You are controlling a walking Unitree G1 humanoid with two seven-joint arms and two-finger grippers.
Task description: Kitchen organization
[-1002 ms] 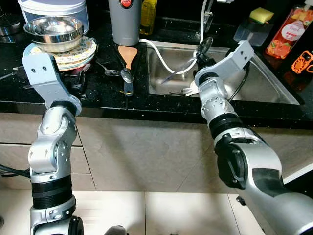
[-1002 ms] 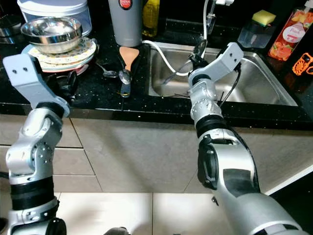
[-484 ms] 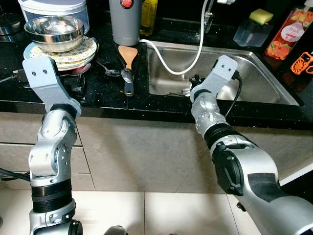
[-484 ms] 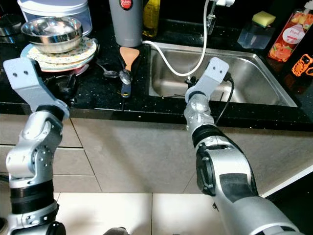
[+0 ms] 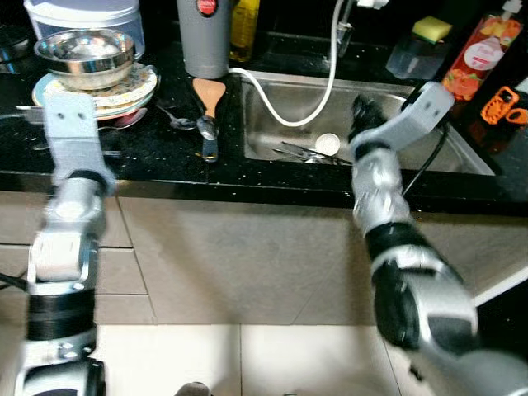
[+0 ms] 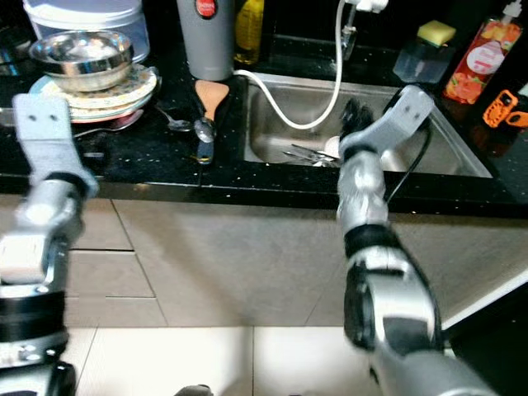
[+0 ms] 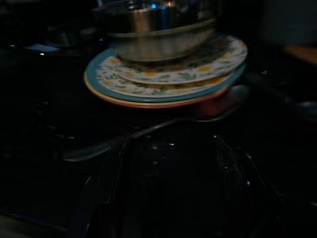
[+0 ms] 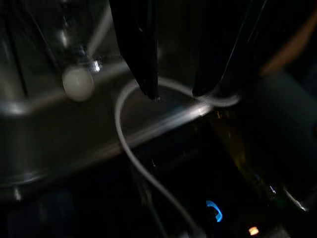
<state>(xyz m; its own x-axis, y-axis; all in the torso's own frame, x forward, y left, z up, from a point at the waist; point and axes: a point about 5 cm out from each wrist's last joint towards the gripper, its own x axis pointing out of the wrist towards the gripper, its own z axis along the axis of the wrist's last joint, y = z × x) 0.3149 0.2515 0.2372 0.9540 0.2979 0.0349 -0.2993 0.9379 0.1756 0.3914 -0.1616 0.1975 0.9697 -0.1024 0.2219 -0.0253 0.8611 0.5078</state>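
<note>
A black speckled counter (image 5: 165, 161) runs across the upper half of the head views, with a steel sink (image 5: 462, 157) set into it right of centre. In the upper left of the frame a steel bowl (image 5: 82, 54) sits on a stack of patterned plates (image 5: 124, 92), and a white lidded container (image 5: 82, 12) stands behind them. A spoon (image 5: 175, 118) lies just right of the plates, and next to it a wooden spatula (image 5: 208, 92) rests on a dark-handled utensil (image 5: 206, 139) near the sink's left rim. A grey canister with a red badge (image 5: 204, 37) and a yellow bottle (image 5: 242, 25) stand at the top centre. A white hose (image 5: 285, 111) loops from the tap down into the basin, where some cutlery (image 5: 305, 151) and a small round white piece (image 5: 327, 143) lie on the bottom. The right pincer (image 5: 360, 115) is raised over the middle of the sink; in the right wrist view its black fingers (image 8: 138, 44) are a little apart with nothing between them, above the hose. The left pincer (image 7: 168, 198) sits low over the counter at the left of the frame, pointing at the plates; that view is too dark to tell how far its fingers are apart. At the upper right stand a clear tub with a yellow sponge (image 5: 431, 29), a red-labelled bottle (image 5: 474, 58) and an orange clip (image 5: 499, 107).
</note>
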